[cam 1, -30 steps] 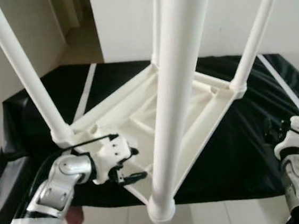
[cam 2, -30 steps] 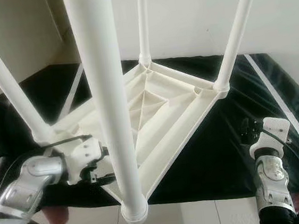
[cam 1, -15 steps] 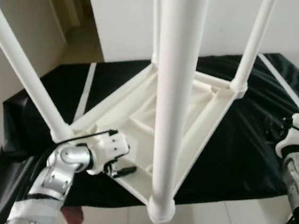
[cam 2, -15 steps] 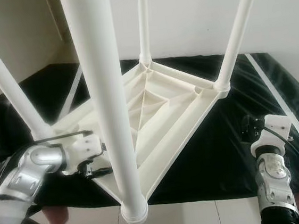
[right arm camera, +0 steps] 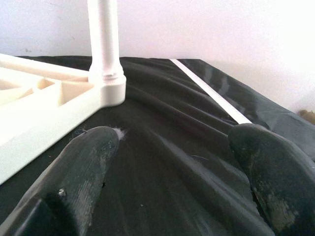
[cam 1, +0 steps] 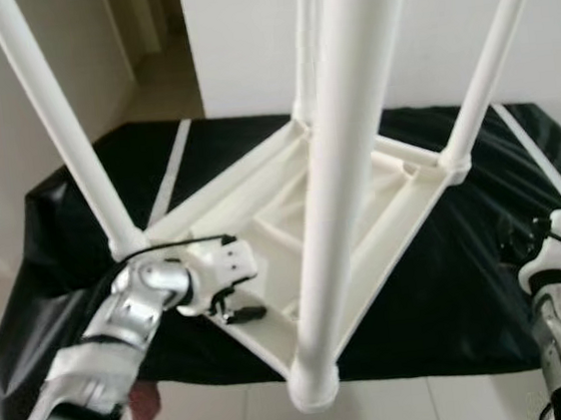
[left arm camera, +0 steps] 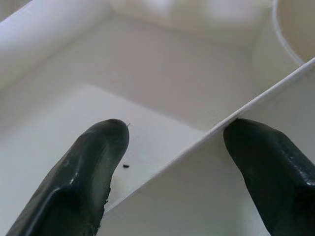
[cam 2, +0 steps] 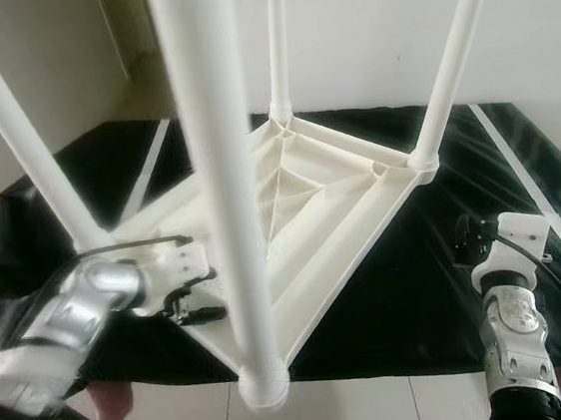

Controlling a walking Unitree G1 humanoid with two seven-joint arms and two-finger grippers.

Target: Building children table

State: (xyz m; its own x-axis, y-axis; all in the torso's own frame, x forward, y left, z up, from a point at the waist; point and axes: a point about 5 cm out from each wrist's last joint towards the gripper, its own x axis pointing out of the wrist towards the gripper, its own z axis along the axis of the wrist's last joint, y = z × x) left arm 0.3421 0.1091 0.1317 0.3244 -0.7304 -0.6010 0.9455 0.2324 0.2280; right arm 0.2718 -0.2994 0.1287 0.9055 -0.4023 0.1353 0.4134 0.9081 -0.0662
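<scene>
Left wrist view: my left claw (left arm camera: 172,147) straddles a table rib (left arm camera: 206,142), fingers open; right claw (right arm camera: 172,147) hangs open.

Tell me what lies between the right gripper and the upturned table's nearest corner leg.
Only bare black cloth, wrinkled, with a white stripe off to the side; the right wrist view shows it between the open right gripper and the white leg of the upturned table.

1. White walls (cam 2: 361,21) close off the back of the room
2. A black cloth (cam 1: 449,283) with white stripes (cam 1: 172,176) covers a low table, creased toward its right edge
3. Pale floor tiles (cam 1: 212,418) show below the table's near edge
4. A doorway (cam 1: 156,32) opens at the back left, past the table's far left corner
</scene>
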